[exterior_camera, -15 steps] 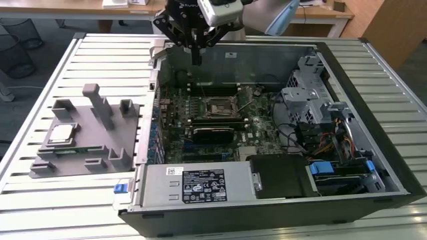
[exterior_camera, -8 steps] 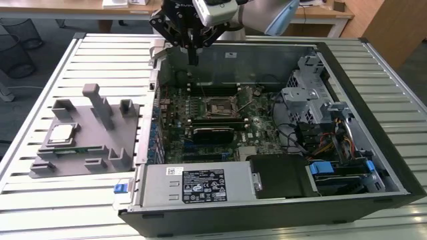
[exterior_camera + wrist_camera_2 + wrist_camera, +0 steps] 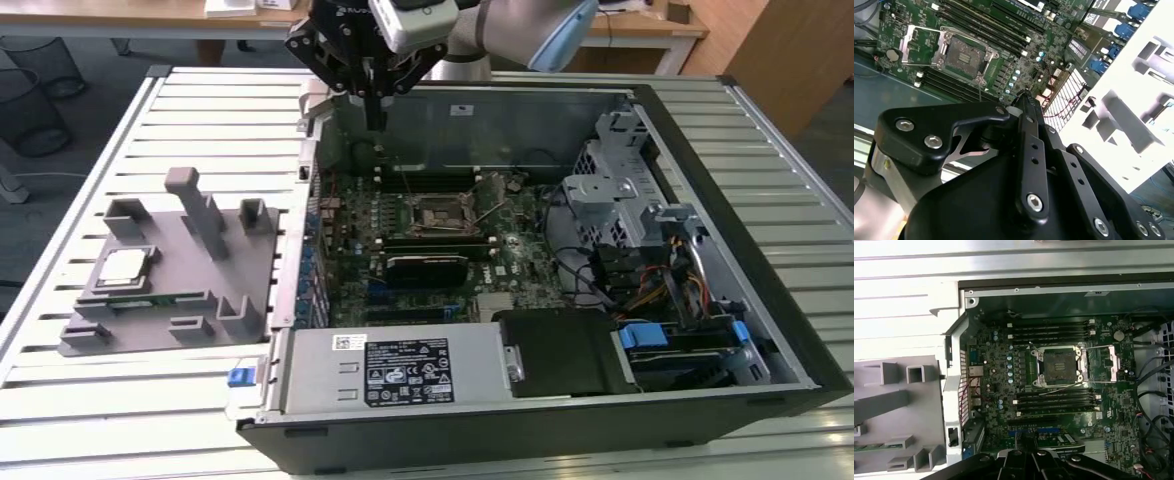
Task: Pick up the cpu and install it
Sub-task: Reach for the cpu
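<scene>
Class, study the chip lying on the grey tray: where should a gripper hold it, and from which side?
Pinch the chip by two opposite edges, coming straight down from above. It lies flat, metal top up, on the tray, so probably only its thin rim offers grip; the tray's upright posts beside it would likely block a sideways approach.

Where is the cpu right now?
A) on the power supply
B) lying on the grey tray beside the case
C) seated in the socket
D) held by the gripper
B: the cpu lies on the grey tray, at the exterior view's left of the case.
</scene>
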{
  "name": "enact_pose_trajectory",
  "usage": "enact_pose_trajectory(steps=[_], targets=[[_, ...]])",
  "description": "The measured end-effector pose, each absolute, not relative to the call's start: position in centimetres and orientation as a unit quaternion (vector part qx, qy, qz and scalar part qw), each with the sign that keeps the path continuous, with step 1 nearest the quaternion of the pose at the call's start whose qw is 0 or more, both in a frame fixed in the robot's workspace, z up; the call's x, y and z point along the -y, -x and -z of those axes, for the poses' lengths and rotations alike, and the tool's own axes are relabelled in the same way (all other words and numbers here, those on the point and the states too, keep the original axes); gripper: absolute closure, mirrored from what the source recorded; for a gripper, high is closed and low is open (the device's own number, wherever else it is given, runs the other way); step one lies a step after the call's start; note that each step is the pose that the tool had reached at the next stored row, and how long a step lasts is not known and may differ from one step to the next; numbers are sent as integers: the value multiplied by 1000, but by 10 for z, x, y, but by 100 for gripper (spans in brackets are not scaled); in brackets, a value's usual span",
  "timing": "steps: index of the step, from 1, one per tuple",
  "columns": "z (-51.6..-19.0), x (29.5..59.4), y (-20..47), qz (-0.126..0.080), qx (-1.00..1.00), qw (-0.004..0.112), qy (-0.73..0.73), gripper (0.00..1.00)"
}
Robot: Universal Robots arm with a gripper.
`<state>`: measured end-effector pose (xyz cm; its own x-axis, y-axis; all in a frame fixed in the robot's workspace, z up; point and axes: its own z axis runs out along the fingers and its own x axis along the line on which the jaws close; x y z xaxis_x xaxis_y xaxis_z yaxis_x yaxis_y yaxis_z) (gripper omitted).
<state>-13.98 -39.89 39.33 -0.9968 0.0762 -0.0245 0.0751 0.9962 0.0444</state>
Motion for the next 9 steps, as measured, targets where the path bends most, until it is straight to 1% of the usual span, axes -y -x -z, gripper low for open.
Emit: enact_pose_trajectory(steps=[9], targets=[[-393,399,150,-22,-999,13,-38,89]])
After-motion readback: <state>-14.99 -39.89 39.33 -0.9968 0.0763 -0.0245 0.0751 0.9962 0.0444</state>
